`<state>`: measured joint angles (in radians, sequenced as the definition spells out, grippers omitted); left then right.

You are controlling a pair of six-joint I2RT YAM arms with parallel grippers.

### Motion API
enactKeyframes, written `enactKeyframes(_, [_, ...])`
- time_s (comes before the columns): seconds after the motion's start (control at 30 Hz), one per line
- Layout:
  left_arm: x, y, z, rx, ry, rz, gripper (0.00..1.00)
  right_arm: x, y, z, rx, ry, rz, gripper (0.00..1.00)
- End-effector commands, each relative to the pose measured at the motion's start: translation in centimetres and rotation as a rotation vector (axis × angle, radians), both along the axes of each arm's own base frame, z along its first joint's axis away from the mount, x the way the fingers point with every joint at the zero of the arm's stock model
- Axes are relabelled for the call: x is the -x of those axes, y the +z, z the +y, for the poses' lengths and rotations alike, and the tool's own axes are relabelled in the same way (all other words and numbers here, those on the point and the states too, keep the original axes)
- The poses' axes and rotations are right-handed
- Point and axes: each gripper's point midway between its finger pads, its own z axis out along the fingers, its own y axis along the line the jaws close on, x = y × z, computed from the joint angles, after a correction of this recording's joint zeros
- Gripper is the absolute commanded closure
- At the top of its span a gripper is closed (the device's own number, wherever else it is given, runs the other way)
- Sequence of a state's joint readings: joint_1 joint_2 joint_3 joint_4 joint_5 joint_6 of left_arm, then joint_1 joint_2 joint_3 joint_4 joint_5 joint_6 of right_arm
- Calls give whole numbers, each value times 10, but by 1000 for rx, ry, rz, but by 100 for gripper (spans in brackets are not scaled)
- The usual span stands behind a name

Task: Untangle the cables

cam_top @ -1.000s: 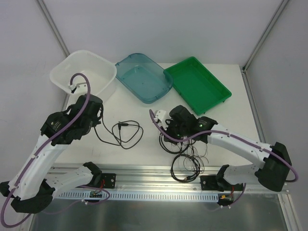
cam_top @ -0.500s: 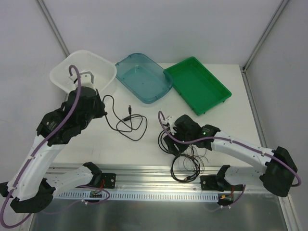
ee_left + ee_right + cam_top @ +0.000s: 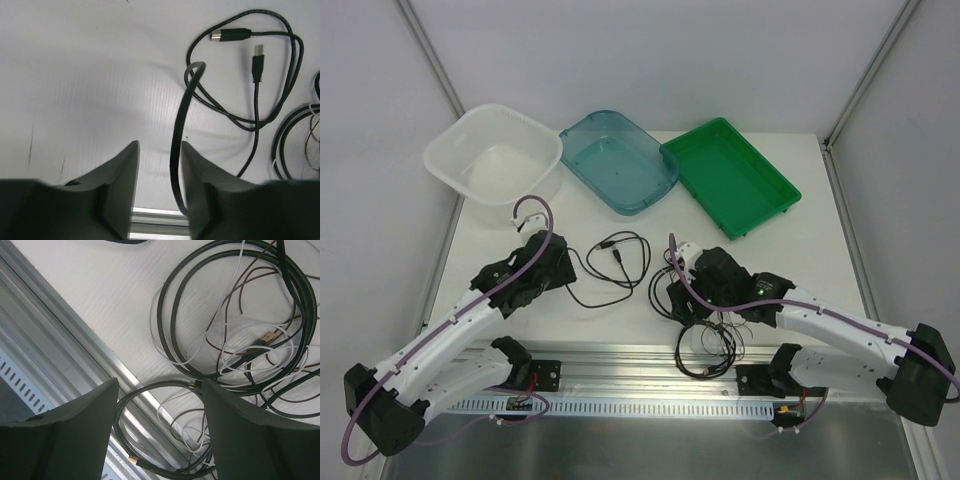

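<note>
1. Several thin cables make up the job. One black cable (image 3: 618,264) lies by itself in loose loops mid-desk. A tangle (image 3: 707,322) of black, brown and white cords sits at its 4 o'clock, spilling over the near edge of the desk (image 3: 800,255) onto the metal rail (image 3: 620,357).
2. All of them look light, limp and a little springy. A pull on one strand would likely drag its neighbours, so an outer loop or a plug end (image 3: 258,56) seems the best place to hold.
3. The left fingers (image 3: 120,172) stand partly apart; the lone cable runs up through the gap, close beside one finger, not pinched.
4. The right fingers (image 3: 85,415) are spread wide above the tangle, holding nothing.
5. Three trays line the 12 o'clock side, well apart from the cords: a white tub (image 3: 495,165), a blue tray (image 3: 620,170) and a green tray (image 3: 730,180). The rail edge at 6 o'clock could snag hanging loops.
</note>
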<state>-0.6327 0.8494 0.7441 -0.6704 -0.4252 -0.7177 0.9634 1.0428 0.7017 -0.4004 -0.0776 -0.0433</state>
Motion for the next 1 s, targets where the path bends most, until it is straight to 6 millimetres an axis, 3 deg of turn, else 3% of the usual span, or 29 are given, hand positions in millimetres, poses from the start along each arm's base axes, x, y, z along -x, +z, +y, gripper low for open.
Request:
enactKeyframes(0.0, [-9,8,-18,90,-28,-33,39,-3,11,2,-44,-32,-34,29])
enactKeyframes(0.13, [-9,27,-33,69,-190,-39,9,-6,16,-3,-46,-54,-58,29])
enactKeyframes(0.23, [-12,57,-36,33,-278,-93,4,-5,21,-7,-55,-65,-70,29])
enactKeyframes(0.33, [-15,105,-35,19,-331,-182,1,-10,25,-15,-51,-104,-106,29])
enactKeyframes(0.4, [-15,124,-32,0,-345,-217,1,-11,25,-20,-46,-116,-117,29])
enactKeyframes(0.43, [-17,145,-26,-7,-321,-260,1,-10,28,-21,-54,-118,-125,28])
enactKeyframes(0.53, [-15,169,-28,-3,-351,-285,1,-11,30,-26,-60,-153,-128,28])
enactKeyframes(0.6, [-14,169,-41,25,-408,-262,1,-13,28,-31,-51,-179,-139,28])
enactKeyframes(0.7, [-13,139,-72,34,-520,-137,1,-18,28,-38,-49,-238,-156,24])
enactKeyframes(0.83, [-16,79,-111,-86,-592,44,1,-22,29,-45,-39,-292,-164,16])
enactKeyframes(0.97, [-19,41,-140,-190,-612,138,1,-22,27,-55,-32,-350,-164,11])
